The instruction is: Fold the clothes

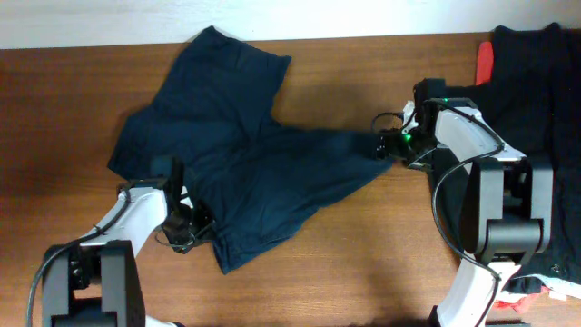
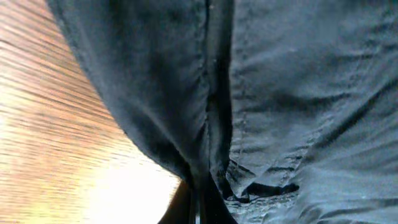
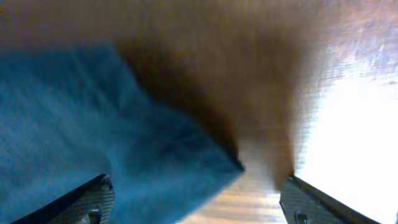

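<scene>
The dark navy shorts [image 1: 236, 145] lie spread and wrinkled on the wooden table, one leg toward the back edge and one corner stretched out to the right. My left gripper [image 1: 193, 224] sits at the shorts' front left edge. In the left wrist view it [image 2: 199, 208] is shut on a fold of the navy fabric [image 2: 280, 93]. My right gripper [image 1: 388, 145] is at the shorts' right corner. In the right wrist view its jaws [image 3: 199, 199] are wide open, with the cloth corner [image 3: 124, 143] lying between them over the table.
A pile of black garments [image 1: 536, 64] lies at the table's right edge, with a red cloth [image 1: 486, 62] beside it. The bare wooden table [image 1: 363, 245] shows in front of and beside the shorts.
</scene>
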